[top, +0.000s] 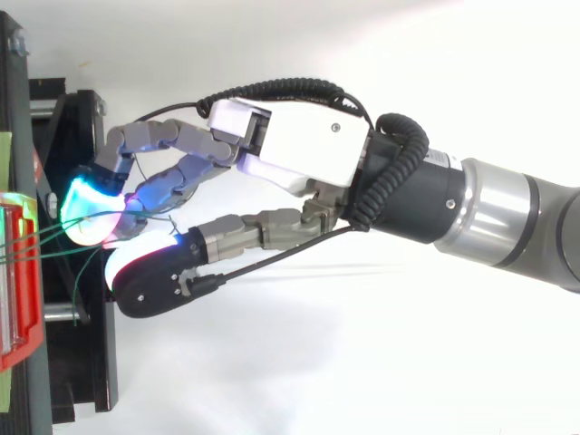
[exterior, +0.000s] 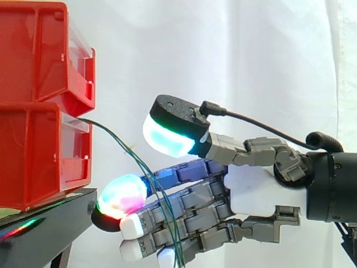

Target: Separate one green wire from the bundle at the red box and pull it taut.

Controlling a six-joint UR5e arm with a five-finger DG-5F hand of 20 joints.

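- My hand [exterior: 252, 191] is released: fingers [exterior: 189, 200] nearly straight, thumb held apart above them.
- Green wires [exterior: 111, 132] leave the red box [exterior: 39, 159] at nine o'clock and droop past my fingers.

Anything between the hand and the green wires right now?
Nothing visible. The green wires leave the lower red bin and droop across the fingers of the hand, below its thumb, with no other object between.

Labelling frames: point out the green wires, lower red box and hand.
green wires [exterior: 111, 132], side view, upper stretch
lower red box [exterior: 39, 156], side view, side wall
hand [exterior: 254, 190], side view, white palm
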